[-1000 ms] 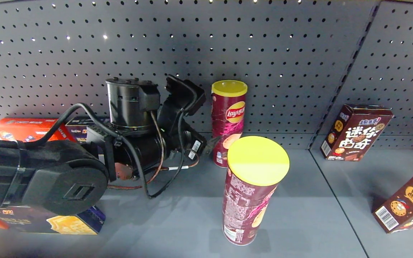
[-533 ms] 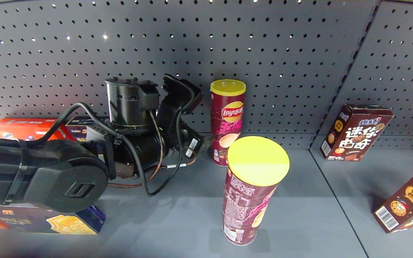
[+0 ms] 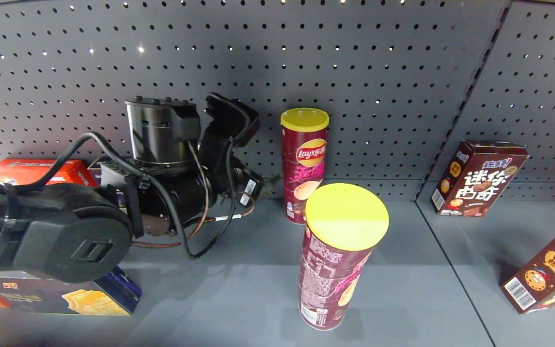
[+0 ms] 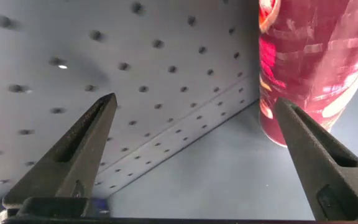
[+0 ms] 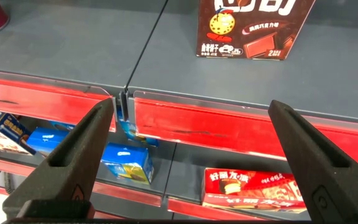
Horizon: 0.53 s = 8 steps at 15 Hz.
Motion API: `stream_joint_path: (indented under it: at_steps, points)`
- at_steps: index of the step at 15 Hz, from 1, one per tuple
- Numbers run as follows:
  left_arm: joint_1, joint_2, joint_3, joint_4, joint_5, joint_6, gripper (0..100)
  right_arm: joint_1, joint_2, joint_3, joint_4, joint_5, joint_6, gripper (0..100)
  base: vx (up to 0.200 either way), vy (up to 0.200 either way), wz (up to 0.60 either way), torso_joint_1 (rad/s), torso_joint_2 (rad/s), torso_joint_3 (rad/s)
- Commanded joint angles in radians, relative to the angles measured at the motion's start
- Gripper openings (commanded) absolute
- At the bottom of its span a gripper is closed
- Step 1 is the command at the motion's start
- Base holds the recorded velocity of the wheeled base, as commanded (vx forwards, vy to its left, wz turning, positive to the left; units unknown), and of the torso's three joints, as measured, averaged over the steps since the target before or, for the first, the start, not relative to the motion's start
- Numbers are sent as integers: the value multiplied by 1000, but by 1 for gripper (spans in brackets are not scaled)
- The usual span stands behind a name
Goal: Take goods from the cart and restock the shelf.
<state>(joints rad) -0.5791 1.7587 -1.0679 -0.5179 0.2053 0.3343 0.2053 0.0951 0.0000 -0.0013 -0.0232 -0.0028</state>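
Black arm [image 3: 60, 231] — looped cables [image 3: 86, 138], wedge-fingered left hand [image 4: 194, 99].

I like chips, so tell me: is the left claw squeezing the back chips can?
No, the left gripper is open, and the back chips can stands outside its fingers.

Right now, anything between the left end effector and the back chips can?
Nothing. In the head view the gap between the left end effector and the back chips can is bare; the left wrist view has shelf and pegboard there.

Base of rear can [image 3: 305, 159] (lower right) behind front can [image 3: 340, 255]
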Motion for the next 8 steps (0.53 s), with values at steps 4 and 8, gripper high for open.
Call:
stream_joint_path:
  at_steps: [4, 8]
  points:
    - [25, -157, 8, 61, 2, 5, 100, 0, 0, 0, 0, 0, 0, 100, 0, 0, 0, 0, 0, 0]
    - [44, -418, 152, 61, 0, 12, 100, 0, 2, 0, 0, 0, 0, 100, 0, 0, 0, 0, 0, 0]
